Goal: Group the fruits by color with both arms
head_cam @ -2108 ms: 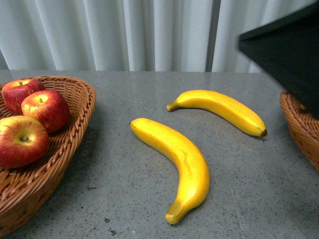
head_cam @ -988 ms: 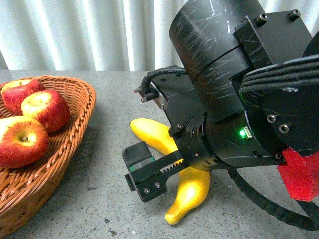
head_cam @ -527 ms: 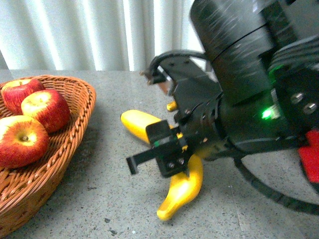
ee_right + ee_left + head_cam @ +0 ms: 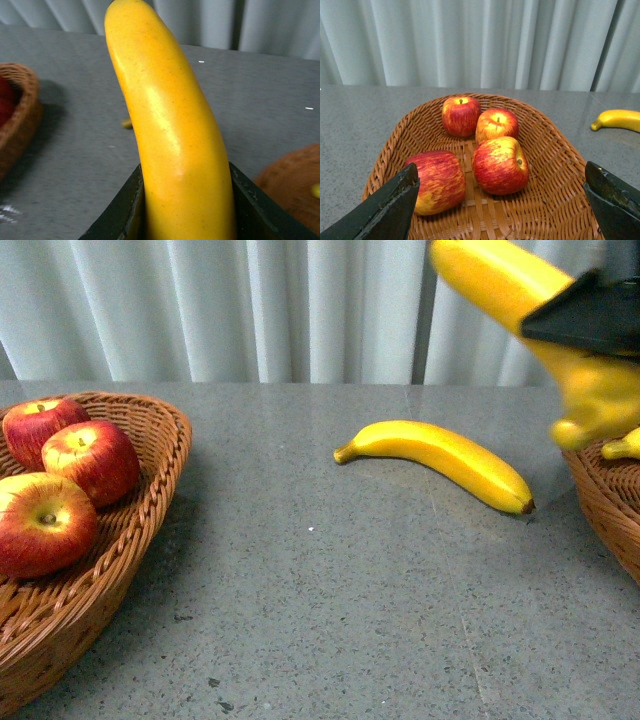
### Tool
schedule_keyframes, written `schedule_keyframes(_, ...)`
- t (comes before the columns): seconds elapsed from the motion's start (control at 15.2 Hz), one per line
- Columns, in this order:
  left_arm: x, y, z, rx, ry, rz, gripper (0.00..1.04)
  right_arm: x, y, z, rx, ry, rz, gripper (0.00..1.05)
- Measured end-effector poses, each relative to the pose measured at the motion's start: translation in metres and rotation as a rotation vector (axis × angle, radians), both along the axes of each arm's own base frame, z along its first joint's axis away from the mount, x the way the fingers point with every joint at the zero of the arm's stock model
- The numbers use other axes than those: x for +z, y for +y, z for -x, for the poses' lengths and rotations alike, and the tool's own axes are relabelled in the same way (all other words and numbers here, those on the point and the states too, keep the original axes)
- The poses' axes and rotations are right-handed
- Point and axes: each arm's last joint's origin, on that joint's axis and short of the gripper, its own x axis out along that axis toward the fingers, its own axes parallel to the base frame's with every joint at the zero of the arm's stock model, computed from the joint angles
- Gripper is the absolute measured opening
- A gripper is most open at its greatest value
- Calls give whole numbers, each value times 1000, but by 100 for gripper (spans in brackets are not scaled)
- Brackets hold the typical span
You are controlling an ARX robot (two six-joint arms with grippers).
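right gripper (image 4: 186, 215): fingers pinch a banana (image 4: 165, 125) on both sides, its long end jutting out past the fingertips, raised clear of the table (image 4: 320, 590) above the rim of the right basket (image 4: 605, 505). left gripper (image 4: 501, 172): fingers spread wide and empty, with four apples (image 4: 461, 116) in the left basket (image 4: 555, 150) between and beyond them. a second banana (image 4: 440, 455) lies on the table, well apart from both pairs of fingers.

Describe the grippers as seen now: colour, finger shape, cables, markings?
Left gripper: two matte black fingers, wedge-shaped, tapering to blunt tips. Right gripper: black fingers with flat, angled faces. The front view shows only a plain black, straight-edged piece of the right arm. No cables, lights or markings visible.
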Motion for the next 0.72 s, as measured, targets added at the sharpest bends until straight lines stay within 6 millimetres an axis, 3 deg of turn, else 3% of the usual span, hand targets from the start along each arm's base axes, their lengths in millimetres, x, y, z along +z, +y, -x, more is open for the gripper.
schedule_keyframes(0.2, 0, 0, 0, 0, 0, 0, 98, -21, -88, 7, -155, 55, 124, 39)
schedule_keyframes(0.33, 0, 0, 0, 0, 0, 0, 98, -37, -124, 22, -194, 114, 199, 39)
schedule_keyframes(0.46, 0, 0, 0, 0, 0, 0, 98, -45, -129, 32, -136, 172, 210, 43)
schedule_keyframes(0.53, 0, 0, 0, 0, 0, 0, 98, -43, -127, 35, -106, 174, 202, 54)
schedule_keyframes(0.72, 0, 0, 0, 0, 0, 0, 98, -11, -107, 37, -48, 60, 206, 87)
